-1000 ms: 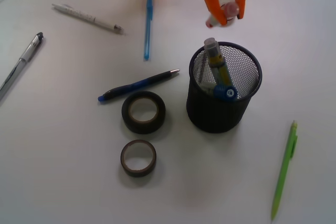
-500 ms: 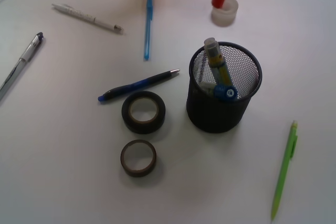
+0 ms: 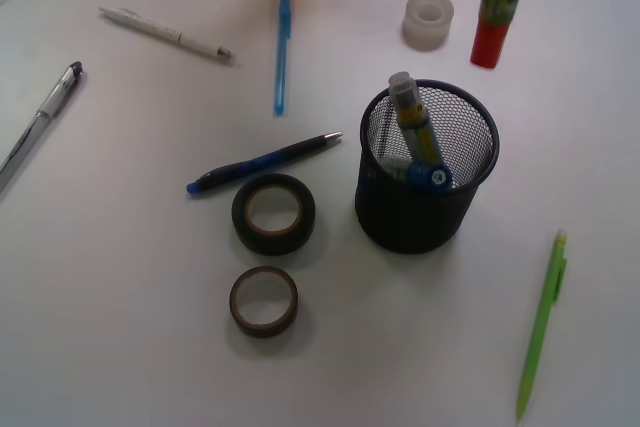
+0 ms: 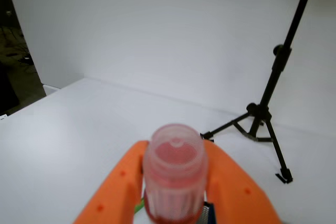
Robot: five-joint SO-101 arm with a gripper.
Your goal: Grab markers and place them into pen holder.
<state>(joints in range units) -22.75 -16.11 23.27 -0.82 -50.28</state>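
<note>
Wrist view: red-capped marker (image 4: pixel 174 174) clamped in end effector (image 4: pixel 175 192).

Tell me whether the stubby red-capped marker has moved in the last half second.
Yes. The stubby red-capped marker has shifted right: it hung directly above the white tape roll, and now hangs to that roll's right, its cap lower in the front view.

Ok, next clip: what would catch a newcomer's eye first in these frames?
The red-capped marker hanging cap-down at the top right of the front view, clamped in the orange gripper as the wrist view shows. Next, the black mesh pen holder at centre right, already holding a blue-capped marker. Then the bright green mechanical pencil lying alone at the lower right.
</note>
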